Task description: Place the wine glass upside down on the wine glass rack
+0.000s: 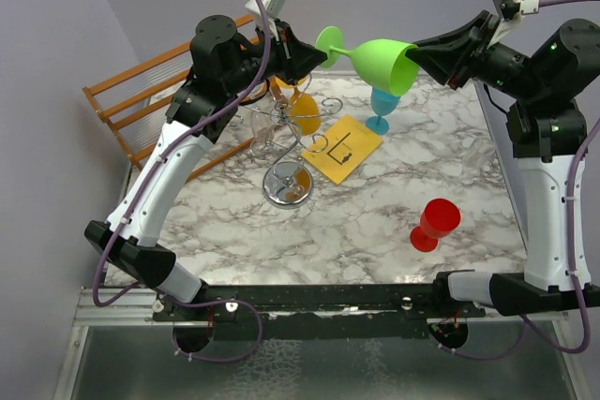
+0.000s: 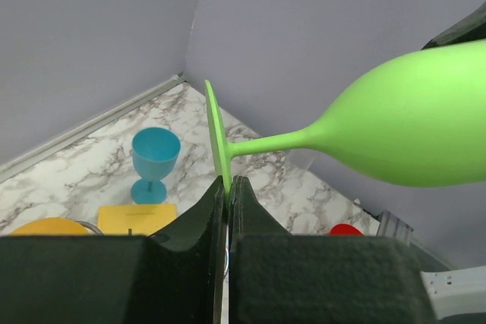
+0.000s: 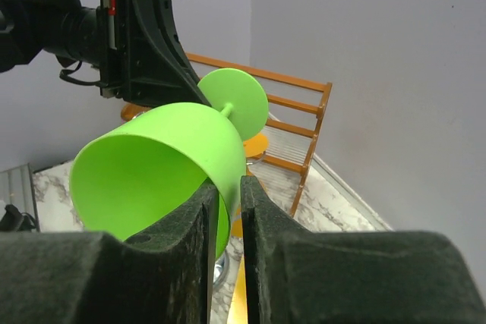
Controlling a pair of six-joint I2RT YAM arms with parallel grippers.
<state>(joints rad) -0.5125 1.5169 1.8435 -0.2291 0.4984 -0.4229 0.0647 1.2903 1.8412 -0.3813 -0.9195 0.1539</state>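
A green wine glass (image 1: 384,63) hangs on its side high over the back of the table, held between both arms. My left gripper (image 1: 314,51) is shut on the edge of its round foot (image 2: 216,142). My right gripper (image 1: 422,58) is opening on the wine glass, one finger inside the bowl (image 3: 152,172) and one outside on the rim wall. Below them stands the chrome wine glass rack (image 1: 286,152), with an orange glass (image 1: 305,111) hanging on it.
A blue glass (image 1: 382,108) stands at the back. A yellow card (image 1: 342,149) lies beside the rack's base. A red glass (image 1: 436,224) is at the front right. A slatted wooden rack (image 1: 141,91) leans at the back left against the wall.
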